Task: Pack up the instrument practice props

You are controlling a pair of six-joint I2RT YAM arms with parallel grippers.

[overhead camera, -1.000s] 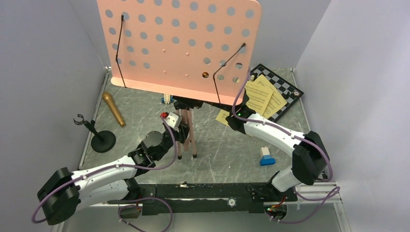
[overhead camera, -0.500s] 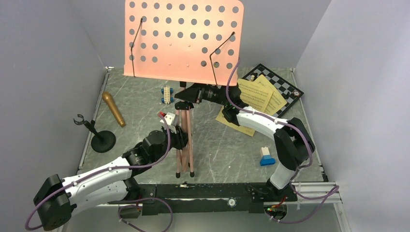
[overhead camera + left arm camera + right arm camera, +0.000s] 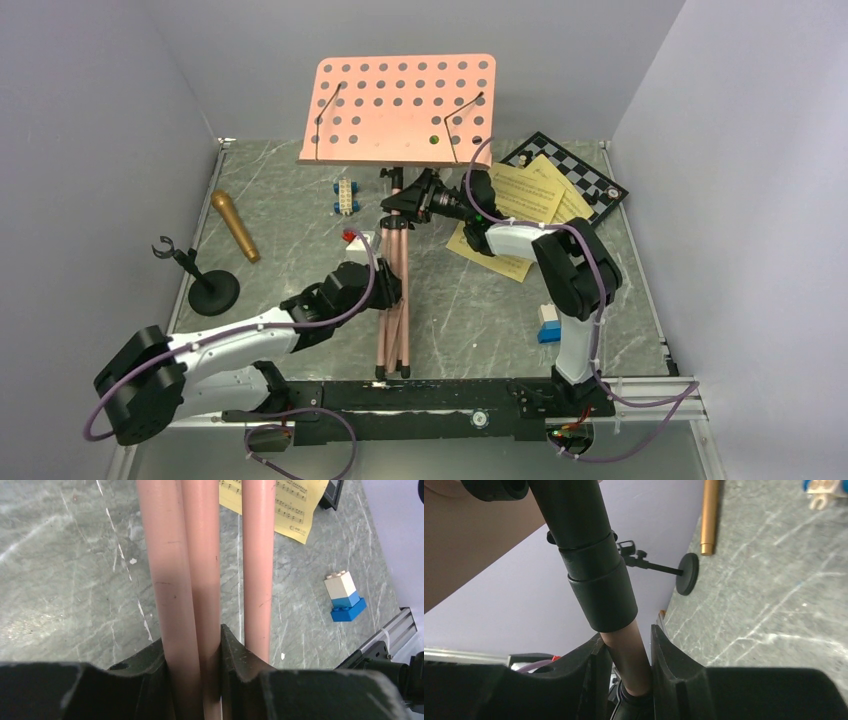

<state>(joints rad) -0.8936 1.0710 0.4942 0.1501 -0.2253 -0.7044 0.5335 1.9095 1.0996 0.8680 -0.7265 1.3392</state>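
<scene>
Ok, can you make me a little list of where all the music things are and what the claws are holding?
Left claw: shut on the folded legs of the pink music stand
Right claw: shut on the stand's pole, just under its black collar
Microphone: lying on the table, far left, nothing touching it
Mic stand: on its round base, beside the microphone
Yellow pages: lying partly on the chessboard
Toy bricks: small car left of the pole; blue-and-white block on the right
</scene>
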